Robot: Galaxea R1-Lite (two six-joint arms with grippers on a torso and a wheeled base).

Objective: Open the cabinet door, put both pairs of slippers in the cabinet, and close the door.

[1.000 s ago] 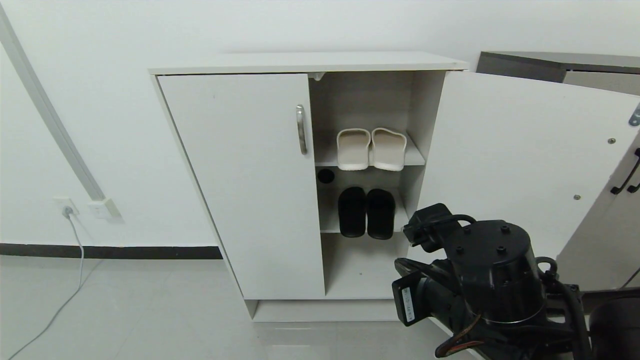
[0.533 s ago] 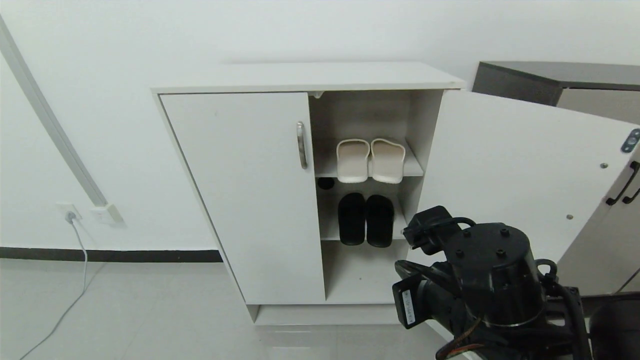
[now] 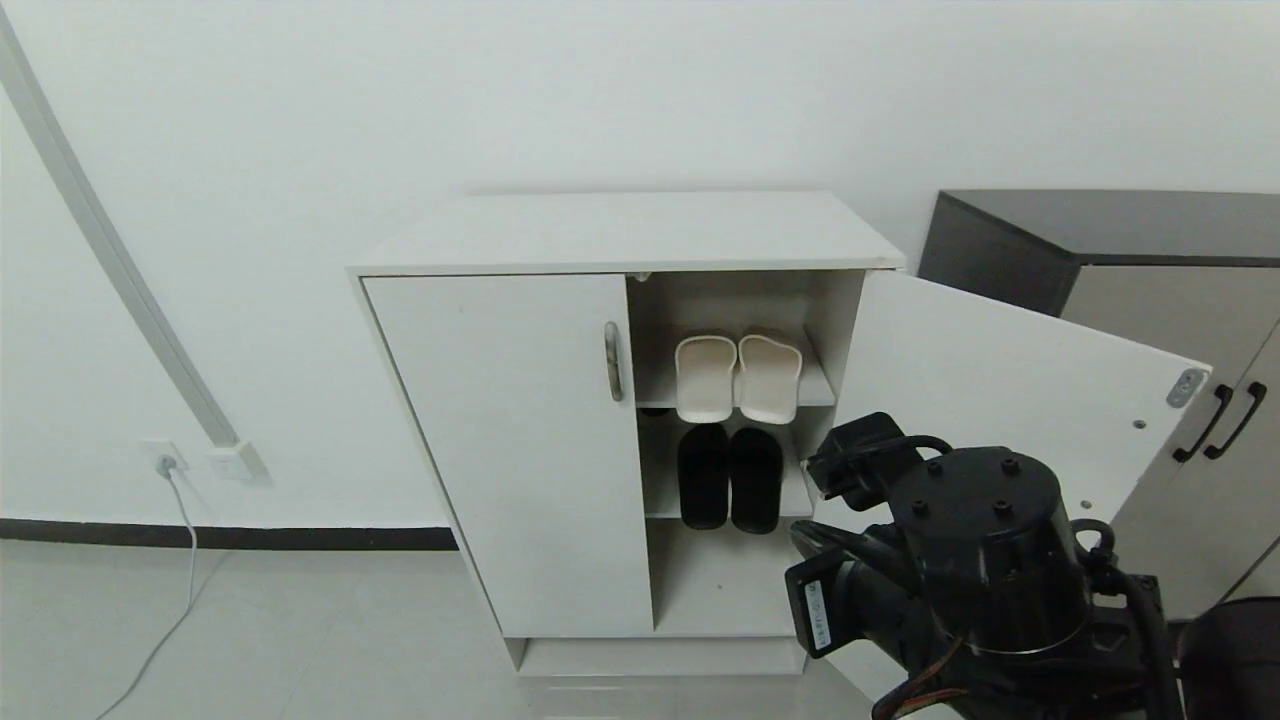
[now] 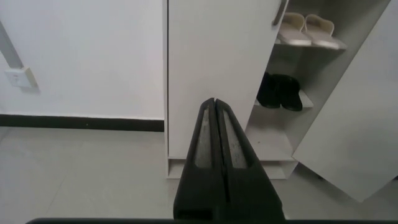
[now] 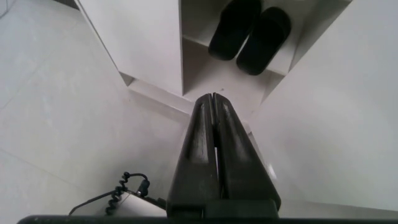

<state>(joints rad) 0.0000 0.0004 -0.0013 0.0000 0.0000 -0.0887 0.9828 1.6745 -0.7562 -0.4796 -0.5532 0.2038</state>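
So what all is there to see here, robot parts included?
cabinet: one, white, against the wall; right door open, left shut
cream slippers: one pair, upper shelf
black slippers: one pair, shelf below
door handle: one, silver, on the shut door
wall socket: one, white, left of the cabinet, cable plugged in
second cabinet: one, grey, dark top, at right
left gripper: black, shut, empty
right gripper: black, shut, empty

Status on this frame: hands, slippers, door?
Left hand, right hand shut, empty. Beige slippers on upper shelf, black slippers below. Right door open, not yet closed.
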